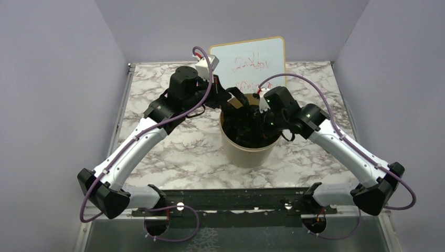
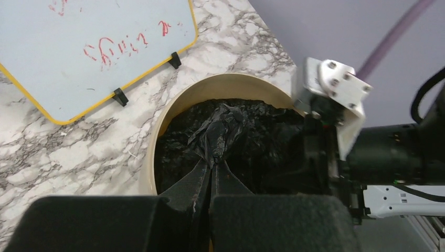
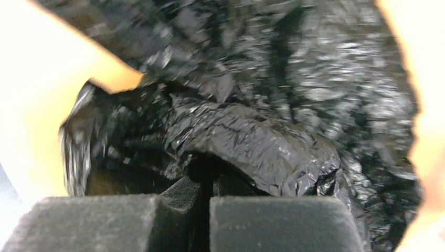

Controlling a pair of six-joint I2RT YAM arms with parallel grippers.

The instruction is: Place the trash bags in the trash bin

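The bag (image 1: 252, 134) lay crumpled inside the bin (image 1: 246, 156) at the middle of the desk (image 1: 178, 152), just near of the whiteboard (image 1: 252, 60). The left tool (image 2: 212, 167) was clenched on a twisted peak of bag. The right tool (image 3: 209, 178), clenched, sat inside the bin with its tips under a fold; whether it gripped the bag could not be told.

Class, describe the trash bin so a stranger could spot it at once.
Start at the marble table and find the whiteboard at its far edge. Directly in front stands the trash bin. It is the only cream round bucket, holding a glossy black trash bag.
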